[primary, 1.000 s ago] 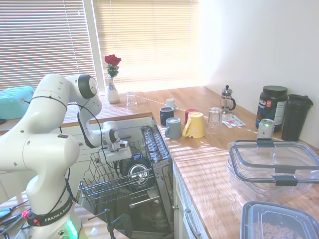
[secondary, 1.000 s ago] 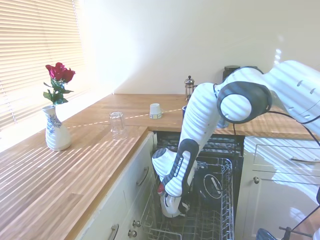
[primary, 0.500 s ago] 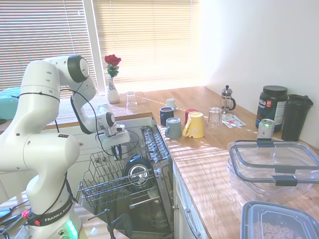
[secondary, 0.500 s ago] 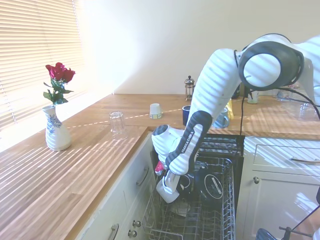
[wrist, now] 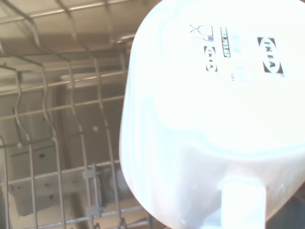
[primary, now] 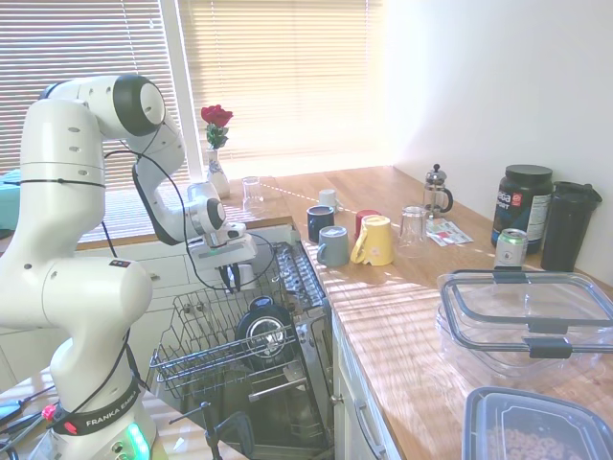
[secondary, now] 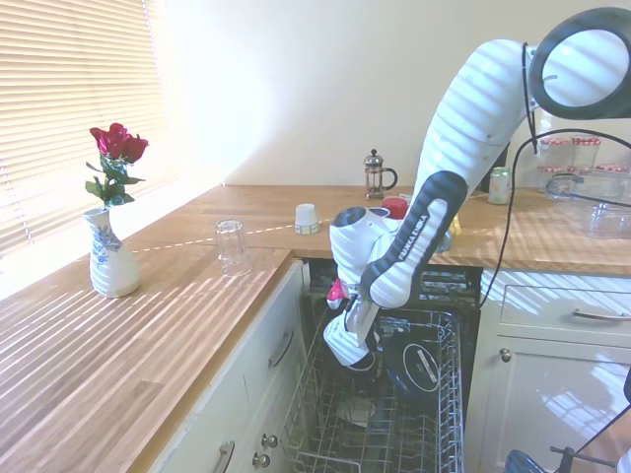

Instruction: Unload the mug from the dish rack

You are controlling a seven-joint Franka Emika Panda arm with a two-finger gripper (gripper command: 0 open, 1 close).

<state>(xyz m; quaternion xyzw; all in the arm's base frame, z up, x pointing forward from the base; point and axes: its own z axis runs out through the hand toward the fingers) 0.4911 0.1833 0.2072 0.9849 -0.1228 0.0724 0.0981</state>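
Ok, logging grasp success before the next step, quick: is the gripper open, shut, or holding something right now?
Gripper: shut on the mug, lifted clear above the dish rack; the mug fills the wrist view, base toward the camera.

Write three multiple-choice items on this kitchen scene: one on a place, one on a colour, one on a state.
1. Where is the white mug?
A. On the counter beside the vase
B. In the pincer, above the dish rack
C. Inside the clear container

2. What colour is the flower in the vase?
A. Yellow
B. White
C. Red

3. How does the dish rack stand?
A. Rolled out of the dishwasher
B. Pushed in behind a shut door
C. Set on the counter

Answers:
1 B: the pincer holds the white mug over the wire tines.
2 C: a red rose stands in the vase.
3 A: the dish rack juts out below the counter edge.
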